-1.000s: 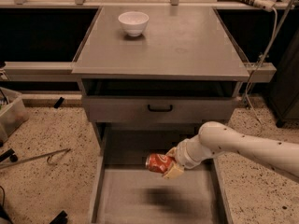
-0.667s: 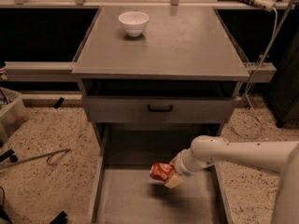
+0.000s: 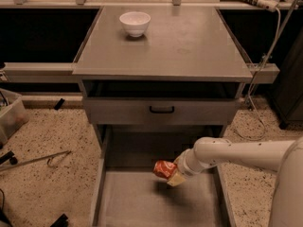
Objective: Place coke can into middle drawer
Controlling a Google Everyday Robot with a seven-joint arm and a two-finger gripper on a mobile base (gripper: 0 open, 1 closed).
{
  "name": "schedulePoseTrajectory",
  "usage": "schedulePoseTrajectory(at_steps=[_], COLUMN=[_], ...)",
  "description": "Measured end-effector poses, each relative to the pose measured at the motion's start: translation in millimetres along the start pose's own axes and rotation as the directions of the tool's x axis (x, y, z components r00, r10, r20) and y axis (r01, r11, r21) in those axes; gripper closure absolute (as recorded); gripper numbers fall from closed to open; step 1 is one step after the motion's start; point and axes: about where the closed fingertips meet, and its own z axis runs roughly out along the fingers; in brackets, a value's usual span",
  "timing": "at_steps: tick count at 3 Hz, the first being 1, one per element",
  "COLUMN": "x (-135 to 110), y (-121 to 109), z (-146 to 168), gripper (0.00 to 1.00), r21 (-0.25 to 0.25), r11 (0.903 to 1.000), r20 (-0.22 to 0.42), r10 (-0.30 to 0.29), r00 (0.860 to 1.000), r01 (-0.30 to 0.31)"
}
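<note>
Can's look: the coke can (image 3: 164, 169) is small and red-orange with pale lettering. It is dented and lies tilted on its side, with one silvery end turned to the left.
Can's place: it is over the far part of the middle drawer (image 3: 135, 203), inside its side walls, with a soft shadow on the grey floor just below it. Whether it touches the floor I cannot tell.
Hand: the hand (image 3: 171, 175) is clamped on the can's right side, with a tan finger (image 3: 176, 179) showing under the can.
Arm: the white arm (image 3: 236, 152) reaches in from the right, nearly level.
Change from a second ago: the can sits a little lower and slightly further right in the view. The arm then slanted up from the lower right and now lies flatter, and a broad white part fills the lower right corner. The bowl and the drawer are as they were.
Count: one can, one hand, one open drawer tray, one white bowl (image 3: 135, 22) on the bench (image 3: 189, 46), and one drawer front (image 3: 118, 111) with one black handle (image 3: 162, 109).
</note>
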Motion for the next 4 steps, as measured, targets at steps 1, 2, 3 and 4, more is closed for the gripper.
schedulePoseTrajectory(at_steps=[1,2,3,4], x=[9,22,24,25], y=[9,16,22,22], z=[12,40,66,68], gripper=[1.00,1.00,1.00,1.00], r21=[-0.004,-0.044,-0.095,-0.097], r11=[0.9999,0.9990,0.9954,0.9952], r20=[-0.016,-0.003,0.017,0.018], r10=[-0.012,0.010,0.014,0.015], r00=[1.000,1.000,1.000,1.000], r01=[0.012,-0.010,-0.012,-0.013])
